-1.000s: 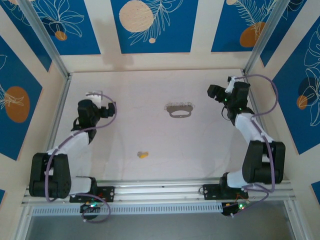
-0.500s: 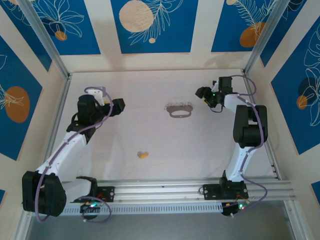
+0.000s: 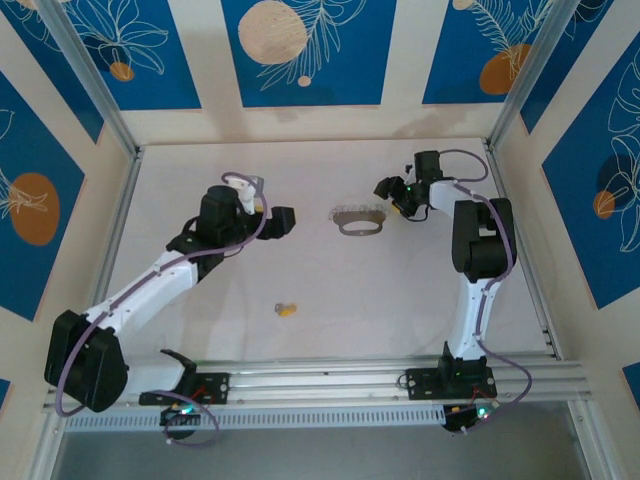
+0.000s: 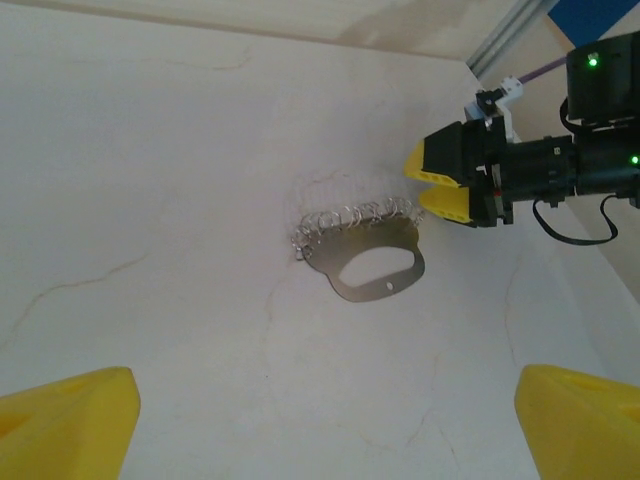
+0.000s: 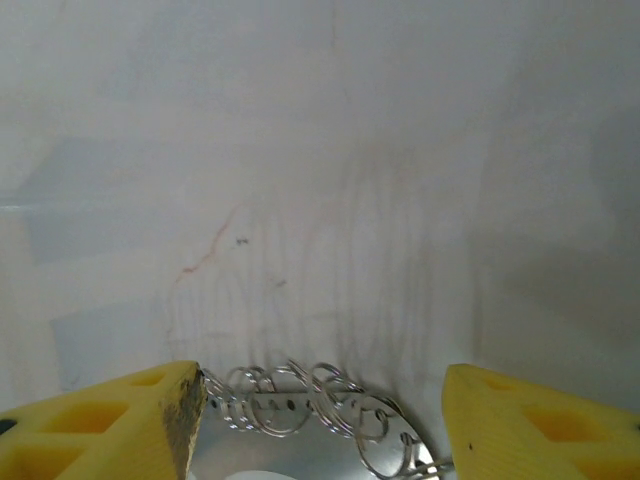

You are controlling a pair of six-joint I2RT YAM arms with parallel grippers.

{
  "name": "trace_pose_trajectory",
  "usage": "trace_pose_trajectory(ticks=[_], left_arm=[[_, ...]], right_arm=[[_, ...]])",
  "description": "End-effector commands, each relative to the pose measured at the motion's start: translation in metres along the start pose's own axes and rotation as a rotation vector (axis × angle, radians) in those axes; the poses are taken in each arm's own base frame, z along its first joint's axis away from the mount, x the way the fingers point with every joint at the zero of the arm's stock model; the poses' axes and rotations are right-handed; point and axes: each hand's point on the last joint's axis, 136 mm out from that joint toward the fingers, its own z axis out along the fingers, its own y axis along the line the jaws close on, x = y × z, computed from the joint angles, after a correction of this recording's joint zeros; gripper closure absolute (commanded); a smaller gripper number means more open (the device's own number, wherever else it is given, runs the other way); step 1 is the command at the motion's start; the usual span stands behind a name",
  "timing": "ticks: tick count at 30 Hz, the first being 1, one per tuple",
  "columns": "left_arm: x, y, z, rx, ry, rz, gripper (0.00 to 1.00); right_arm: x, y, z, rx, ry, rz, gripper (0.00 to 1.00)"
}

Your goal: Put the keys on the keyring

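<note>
**Both My Jaws Were Apart, and the Key Lay Alone**

The white desk (image 3: 300, 170) was the biggest thing. My left arm (image 3: 150, 285) reached across it toward the middle. My right arm (image 3: 470, 250) bent in from the far right side. My left jaws were wide apart with nothing in them, and their yellow fingertips (image 4: 70, 425) sat low in the corners of the left wrist view. My right jaws were parted too and held nothing. Their yellow fingertips (image 5: 100, 425) sat on either side of the wire curls (image 5: 300, 405). I could not tell if they touched the curls.

The keyring (image 3: 358, 222) lay flat on the desk between my two jaws. It was a grey loop with the curls along its far side. The tiny yellow key (image 3: 287, 309) lay nearer my side of the desk, well apart from the keyring.
</note>
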Motion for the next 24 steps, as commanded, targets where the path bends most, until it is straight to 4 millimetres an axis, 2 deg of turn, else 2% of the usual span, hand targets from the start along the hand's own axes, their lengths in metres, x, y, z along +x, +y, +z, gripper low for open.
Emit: trace_pose_trajectory(ticks=[1,9,16,20,22,24], left_arm=[[-0.012,-0.008,0.004,0.001,-0.020,0.016,0.04],[-0.009,-0.016,0.018,0.022,-0.015,0.026,0.03],[-0.007,-0.023,0.021,0.030,-0.016,0.036,0.03],[-0.003,-0.026,0.018,0.032,-0.014,0.044,0.02],[-0.002,-0.027,0.015,0.030,-0.020,0.047,0.02],[0.001,-0.027,0.013,0.027,-0.020,0.043,0.02]], right_arm=[[0.008,0.002,0.000,0.024,0.030,-0.032,0.35],[0.040,0.009,0.003,-0.001,0.095,-0.071,0.37],[0.095,0.033,-0.004,-0.068,0.164,-0.103,0.40],[0.127,0.058,-0.021,-0.137,0.184,-0.138,0.40],[0.135,0.064,-0.034,-0.138,0.162,-0.165,0.39],[0.134,0.060,-0.047,-0.112,0.117,-0.174,0.39]])
